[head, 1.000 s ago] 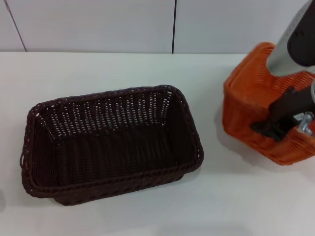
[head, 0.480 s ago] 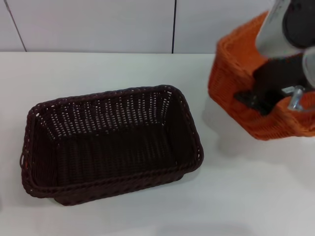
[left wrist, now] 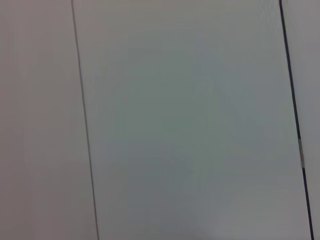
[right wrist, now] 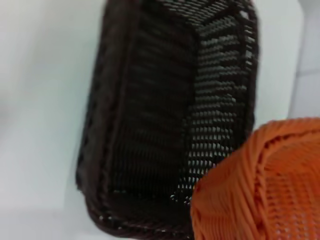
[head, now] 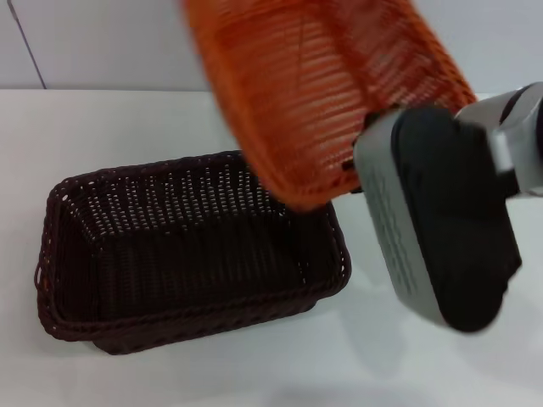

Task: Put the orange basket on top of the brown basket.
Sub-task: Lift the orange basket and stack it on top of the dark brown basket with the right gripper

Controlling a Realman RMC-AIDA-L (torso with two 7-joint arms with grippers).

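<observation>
Now that the orange basket (head: 318, 93) has been swung off the surface (head: 127, 119) above the brown basket (head: 170, 254), lowering is what remains (right hand in view, gripping the orange basket's rim).

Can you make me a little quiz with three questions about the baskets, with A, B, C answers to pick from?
1. Where is the orange basket?
A. Up in the air, over the brown basket's right end
B. Flat on the table
C. Inside a drawer

2. How many baskets are there?
A. One
B. Two
C. Four

3. What is inside the brown basket?
A. Apples
B. Toys
C. Nothing

Answers:
1. A, the right arm carries it tilted above the brown basket, clear of the white table.
2. B, one orange and one dark brown show.
3. C, only its woven bottom shows.
</observation>
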